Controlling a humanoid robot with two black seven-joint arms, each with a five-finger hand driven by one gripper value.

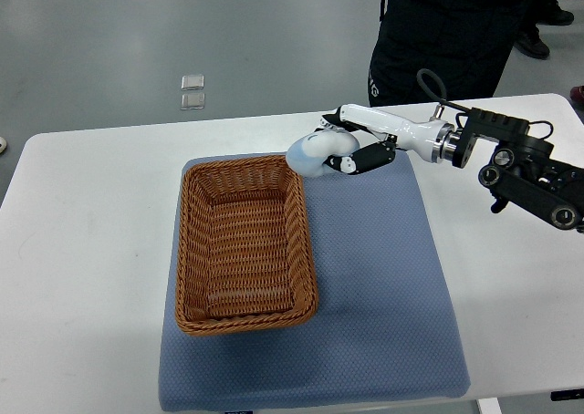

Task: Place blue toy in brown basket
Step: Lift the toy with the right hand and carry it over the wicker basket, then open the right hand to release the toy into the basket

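Over the far right corner of the basket: the right hand [351, 145] holds the blue toy [315, 151], its arm coming in from the right edge across the table.

Fingers: closed around the toy, white fingers above and dark ones below, so the pale blue lump bulges out toward the basket side; how many fingers truly bear on it I cannot tell from this steep view.

Toy position: raised, apparently clear of the wicker, just at the rim's corner and not yet over the open middle.

Brown basket [304, 241]: sits with nothing in it on the blue mat [392, 277], long side running away from the robot, mouth up and ready to receive.

Why held so: the sideways reach keeps the wrist outside the basket wall, letting only the toy pass over the rim.

Step in hand: carrying, judged near the end; a short move leftward and a release remain.

Risk: letting go now could drop the toy on the rim or the mat.

Table [82, 250]: white, bearing the mat.

Person [447, 31]: dark clothing, standing beyond the far edge, hands not involved.

Left arm: not visible.
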